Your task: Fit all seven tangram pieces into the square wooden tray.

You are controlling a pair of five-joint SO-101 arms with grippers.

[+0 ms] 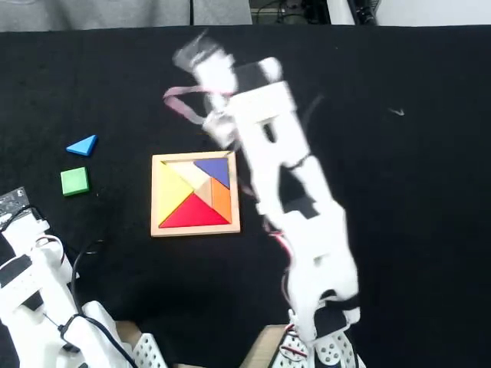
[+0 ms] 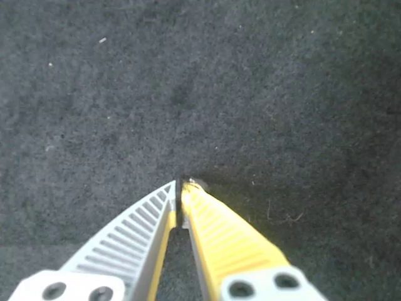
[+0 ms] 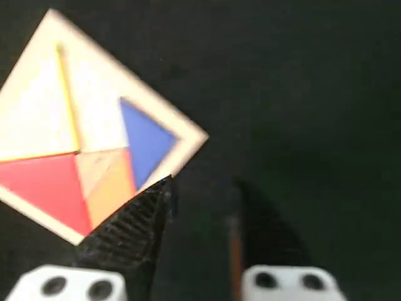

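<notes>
Right gripper (image 3: 203, 188): jaws apart, nothing held; tray (image 3: 191, 139) corner just beside one jaw. Left gripper (image 2: 180, 186): closed, empty. Green square (image 1: 74, 181) and blue triangle (image 1: 81, 145) lie beyond the tray from the right gripper. Risk noted: the rim could be clipped in crossing, and the seated pieces (image 1: 192, 195) dislodged.

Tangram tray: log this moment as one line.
tray: partly filled | green square, light-blue triangle: outside | left gripper: shut, empty | right gripper: open, near tray

Black cloth (image 1: 399, 192) spread underneath; grey fabric (image 1: 115, 11) along far edge.
</notes>
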